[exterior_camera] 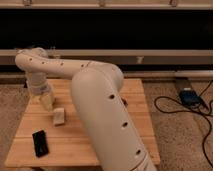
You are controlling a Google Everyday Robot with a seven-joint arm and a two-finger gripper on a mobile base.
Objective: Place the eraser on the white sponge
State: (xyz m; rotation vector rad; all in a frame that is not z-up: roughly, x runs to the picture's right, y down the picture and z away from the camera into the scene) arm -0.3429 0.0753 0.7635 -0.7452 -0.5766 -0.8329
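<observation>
The eraser (40, 143), a flat black block, lies near the front left corner of the wooden table (75, 145). The white sponge (59, 116), a cream cubic block, sits on the table a little behind and to the right of the eraser. My gripper (46, 102) hangs at the end of the white arm over the table's left side, just behind and left of the sponge, close to the tabletop. It is well apart from the eraser.
My thick white arm (102, 120) crosses the middle of the table and hides part of it. A small dark object (124, 103) shows at the arm's right edge. A blue box (189, 97) and black cables (180, 107) lie on the floor to the right.
</observation>
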